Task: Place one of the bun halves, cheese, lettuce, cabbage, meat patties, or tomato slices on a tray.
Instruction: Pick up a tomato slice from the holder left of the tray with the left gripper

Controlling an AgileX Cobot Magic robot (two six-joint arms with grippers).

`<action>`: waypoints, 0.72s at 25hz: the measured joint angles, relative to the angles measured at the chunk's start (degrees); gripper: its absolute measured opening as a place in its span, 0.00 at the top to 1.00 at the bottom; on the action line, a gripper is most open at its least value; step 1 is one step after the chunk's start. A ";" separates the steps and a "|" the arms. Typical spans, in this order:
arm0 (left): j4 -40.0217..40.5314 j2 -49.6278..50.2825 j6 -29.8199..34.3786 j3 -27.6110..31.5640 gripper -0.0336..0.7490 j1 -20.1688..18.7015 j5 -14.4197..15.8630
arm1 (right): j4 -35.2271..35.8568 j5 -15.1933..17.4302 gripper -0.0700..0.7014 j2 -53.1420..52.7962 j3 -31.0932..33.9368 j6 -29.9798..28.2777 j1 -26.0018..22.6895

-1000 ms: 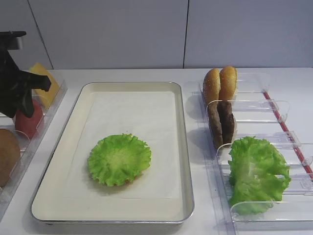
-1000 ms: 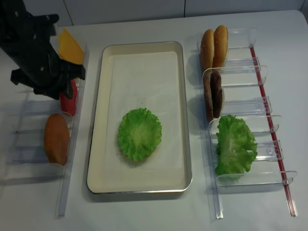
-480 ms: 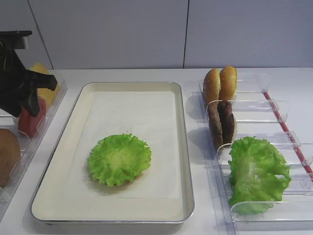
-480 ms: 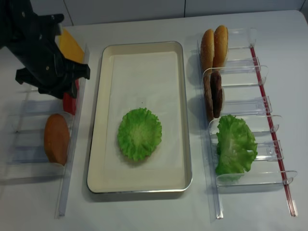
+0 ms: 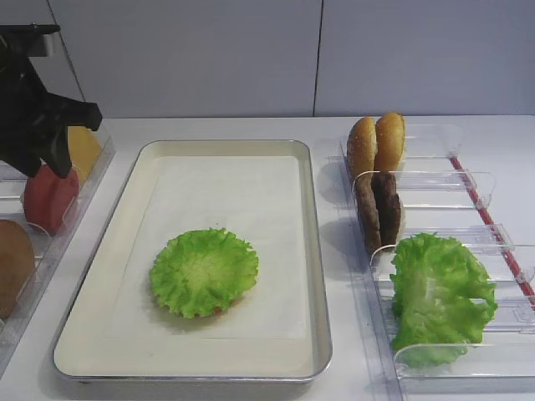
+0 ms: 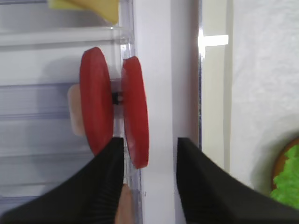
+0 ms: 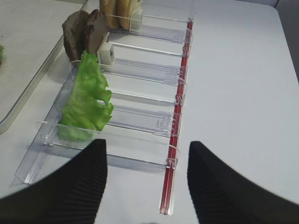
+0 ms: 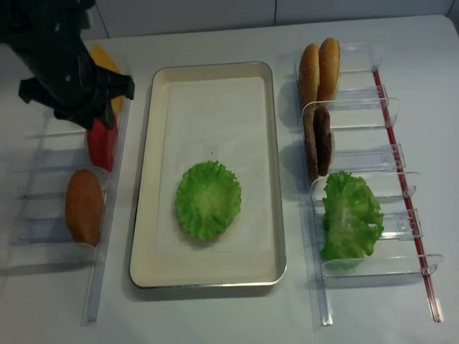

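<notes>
left gripper [image 6: 145,179] jaws spread, empty | beside tomato slices [image 6: 135,116] | tray [image 5: 311,251] apart

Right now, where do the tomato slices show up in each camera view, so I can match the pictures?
Exterior high: tomato slices at left edge, under the left gripper.
Realsense: upper left, left of the tray.
Left wrist: centre left, two discs on edge.
Right wrist: not in view.
Shared landmark: the tray.

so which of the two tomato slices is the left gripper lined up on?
The tray-side tomato slice. Its lower edge sits in the gap between the left gripper fingers, while the other slice stands outside them, farther from the tray.
</notes>
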 joint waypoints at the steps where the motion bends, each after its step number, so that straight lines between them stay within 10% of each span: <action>1: 0.00 0.27 0.00 0.00 0.63 -0.26 -0.43 | 0.00 0.00 0.37 0.00 0.00 0.00 0.00; 18: 2.45 6.51 0.00 -0.82 0.77 -0.39 -2.73 | 0.00 0.00 0.37 0.00 0.00 0.00 0.00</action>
